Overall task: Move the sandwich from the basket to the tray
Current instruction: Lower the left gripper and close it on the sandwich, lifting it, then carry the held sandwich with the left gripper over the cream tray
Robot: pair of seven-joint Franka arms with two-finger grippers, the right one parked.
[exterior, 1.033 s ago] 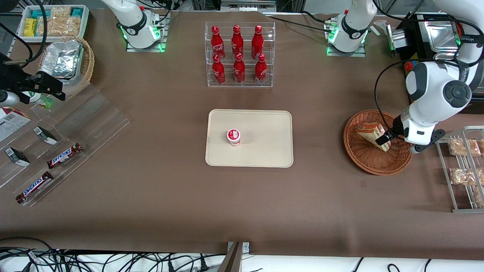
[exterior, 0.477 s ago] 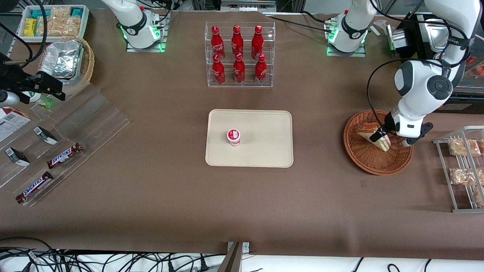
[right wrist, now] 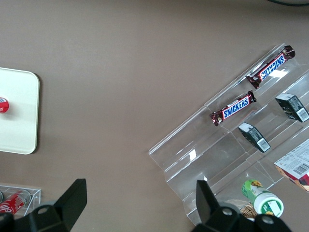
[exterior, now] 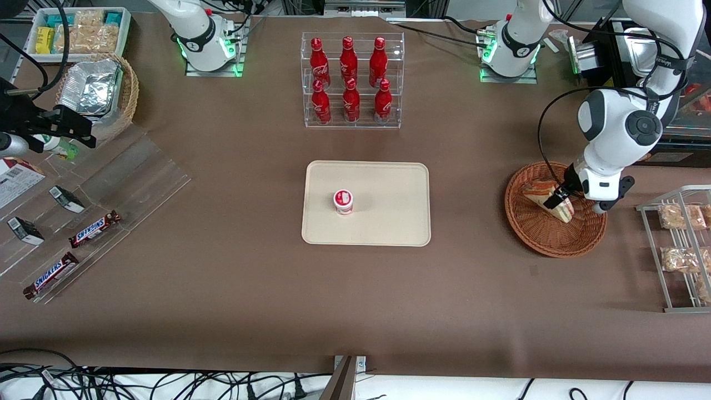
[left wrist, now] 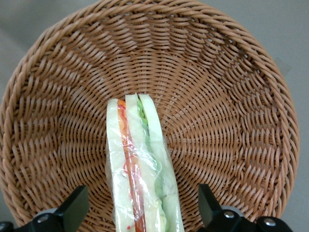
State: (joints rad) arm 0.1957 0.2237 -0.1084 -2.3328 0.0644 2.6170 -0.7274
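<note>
arm shell: glossy white, rounded segments; dark grey round joint caps
cable: black, looping beside the wrist
base: green glow at the mount
gripper [exterior: 557, 199]: black fingers [left wrist: 72, 208], over the basket; white body

"SNICKERS" reads on two chocolate bars [right wrist: 232, 108] [right wrist: 270, 66] in a clear rack [right wrist: 217, 159]; the red bottles [exterior: 348, 58] carry Coca-Cola script.

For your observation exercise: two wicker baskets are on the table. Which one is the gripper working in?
The reddish-brown basket holding the sandwich; the gripper, jaws open, straddles it. The lighter basket holds foil containers.
</note>
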